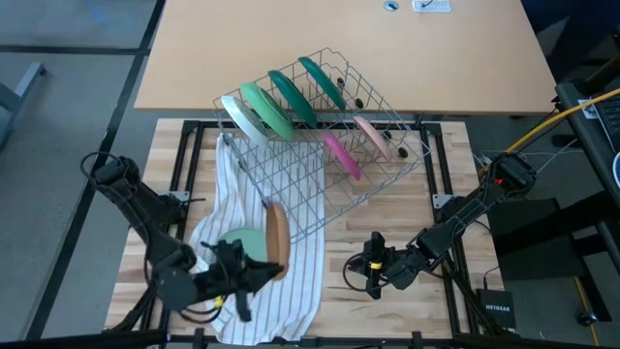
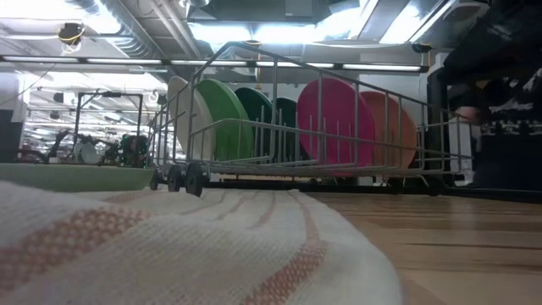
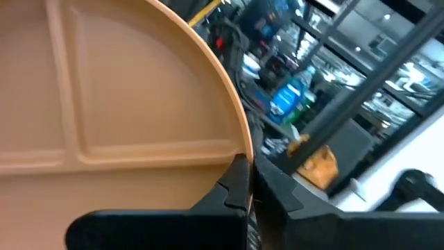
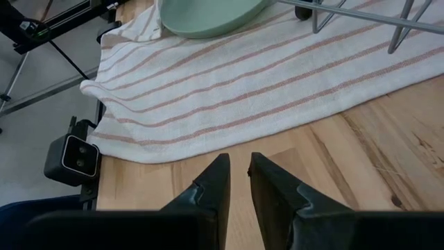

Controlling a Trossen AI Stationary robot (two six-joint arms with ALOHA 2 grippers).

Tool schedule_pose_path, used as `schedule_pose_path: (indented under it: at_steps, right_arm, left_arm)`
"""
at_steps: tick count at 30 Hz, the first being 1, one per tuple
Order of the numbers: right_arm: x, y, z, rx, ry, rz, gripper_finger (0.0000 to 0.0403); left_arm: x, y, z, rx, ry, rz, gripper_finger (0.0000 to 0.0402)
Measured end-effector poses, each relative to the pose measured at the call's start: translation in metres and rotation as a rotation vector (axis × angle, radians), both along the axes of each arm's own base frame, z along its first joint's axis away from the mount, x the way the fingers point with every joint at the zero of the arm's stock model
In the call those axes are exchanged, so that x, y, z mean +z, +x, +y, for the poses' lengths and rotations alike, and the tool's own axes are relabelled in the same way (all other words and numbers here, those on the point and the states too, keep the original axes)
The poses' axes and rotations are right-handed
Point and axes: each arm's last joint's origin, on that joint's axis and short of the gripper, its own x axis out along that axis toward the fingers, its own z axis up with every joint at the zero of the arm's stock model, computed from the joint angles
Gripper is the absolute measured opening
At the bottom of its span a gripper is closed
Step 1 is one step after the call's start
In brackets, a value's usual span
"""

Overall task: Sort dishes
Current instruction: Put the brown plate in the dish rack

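My left gripper (image 1: 260,272) is shut on a small brown-orange divided plate (image 1: 276,240), held on edge over the white striped cloth (image 1: 257,291). A light green plate (image 1: 240,244) lies flat on the cloth beside it and also shows in the right wrist view (image 4: 208,17). The wire rack (image 1: 320,184) holds dishes on edge: a light green and white one (image 1: 244,118), a green one (image 1: 268,109), two dark green ones (image 1: 291,97), a magenta one (image 1: 342,155) and a peach-pink one (image 1: 373,136). My right gripper (image 4: 239,173) is almost shut and empty, well above the bare wood. My left gripper pinches the brown-orange plate's rim (image 3: 234,158) between its two fingers, one on each face. The plate's divided face (image 3: 104,104) fills about the left half of the wrist view. The plate stands on edge, lifted clear of the cloth, next to the rack's near corner.
The cloth lies under the rack's near left corner and hangs over the table's near edge. A light tabletop (image 1: 339,48) lies beyond the rack. A small camera (image 4: 73,158) sits at the table's near edge. Bare wood (image 1: 387,213) lies right of the cloth.
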Motion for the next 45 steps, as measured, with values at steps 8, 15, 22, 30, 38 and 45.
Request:
schedule_pose_path:
  at_steps: [8,15,22,30,38,45]
  right_arm:
    - [0.000,0.000,-0.001,-0.004,-0.023,-0.004,0.0062]
    - [0.006,-0.003,-0.005,-0.032,-0.097,-0.036,0.0062]
    - [0.025,-0.017,-0.020,-0.095,-0.182,-0.053,0.0062]
    - [0.048,-0.036,-0.039,-0.152,-0.229,-0.077,0.0062]
    - [0.057,-0.047,-0.048,-0.150,-0.235,-0.073,0.0062]
    - [0.058,-0.048,-0.049,-0.149,-0.237,-0.071,0.0062]
  left_arm:
    - [0.000,0.034,0.035,0.146,0.058,0.003,0.0000]
    - [-0.018,0.074,0.060,0.272,0.073,-0.009,0.0000]
    - [-0.037,0.106,0.072,0.344,0.075,-0.075,0.0000]
    - [-0.050,0.130,0.087,0.319,0.143,-0.184,0.0000]
    - [-0.058,0.134,0.102,0.340,0.196,-0.275,0.0000]
    - [-0.094,0.116,0.114,0.354,0.115,-0.330,0.0000]
